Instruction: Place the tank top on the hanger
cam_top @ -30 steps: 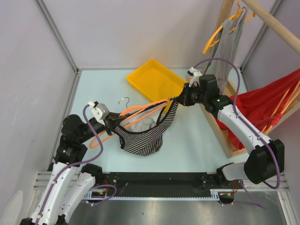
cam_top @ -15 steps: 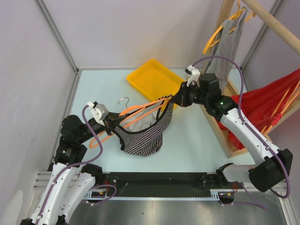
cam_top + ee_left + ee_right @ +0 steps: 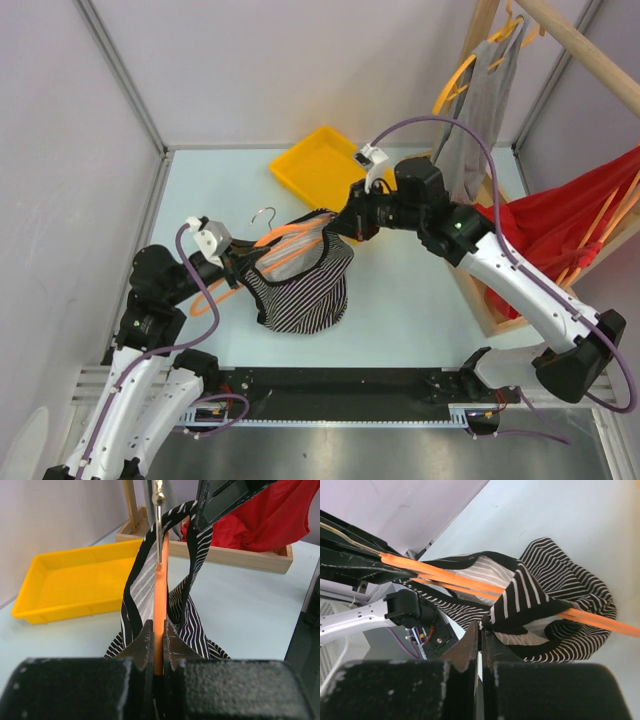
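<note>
The left gripper (image 3: 158, 631) had its jaws clamped on the hanger (image 3: 159, 587), seen edge-on. The right gripper (image 3: 480, 629) had its jaws pinched shut on a dark-edged strap of the tank top (image 3: 300, 292). The tank top hung around the hanger between both grippers, sagging toward the table (image 3: 420, 300).

In the top view the tank top (image 3: 300, 292) covers only part of the hanger (image 3: 283, 240), and the fingertips of the right gripper (image 3: 343, 222) are lost in fabric. In the left wrist view the hook (image 3: 159, 525) is cut off at twelve o'clock, the red cloth (image 3: 260, 520) at two.
</note>
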